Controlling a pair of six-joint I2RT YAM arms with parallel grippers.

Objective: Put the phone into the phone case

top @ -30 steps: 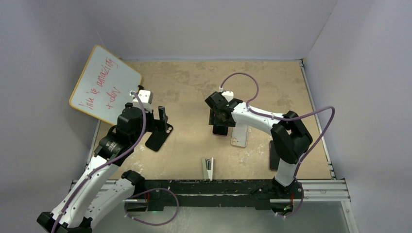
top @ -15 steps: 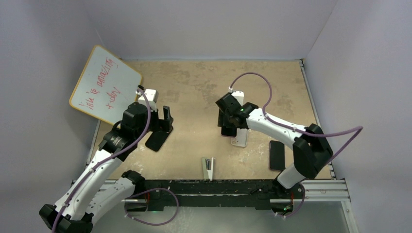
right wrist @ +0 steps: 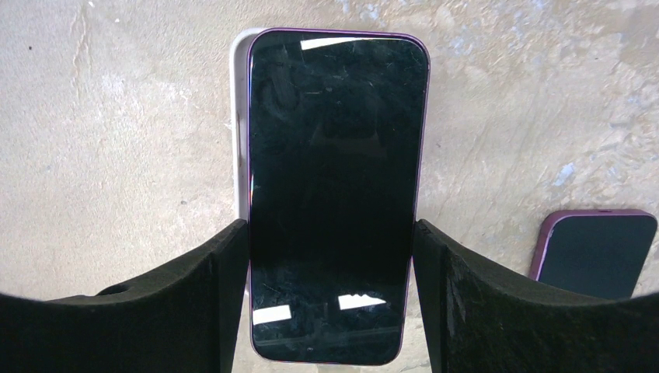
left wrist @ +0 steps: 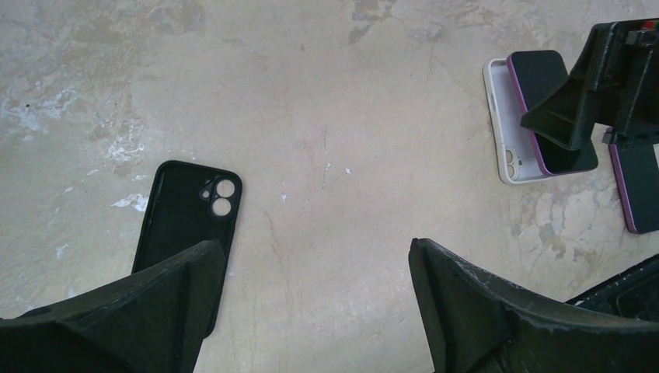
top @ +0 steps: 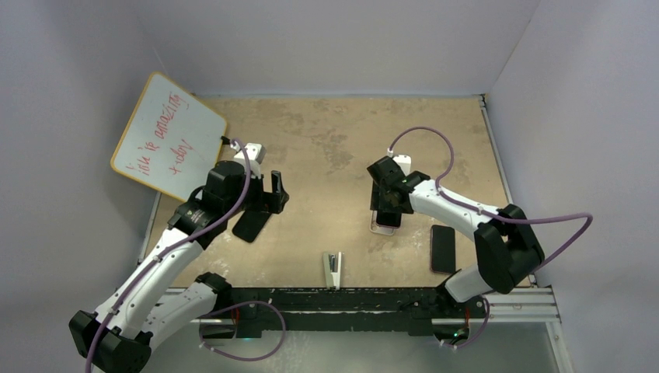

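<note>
My right gripper is shut on a purple-edged phone, screen up, with its fingers on the two long sides. The phone hangs tilted over a white phone case lying on the table, and it hides most of the case. In the left wrist view the phone leans over the white case. In the top view the case shows just below the gripper. My left gripper is open and empty above bare table, next to a black phone case.
A second purple phone lies screen up to the right of the white case. A small stapler-like object sits near the front edge. A whiteboard leans at the back left. The black case lies by my left arm.
My right gripper has carried the phone to the right and nearer, from beside the white case to over it. My left gripper has shifted a little to the right.
</note>
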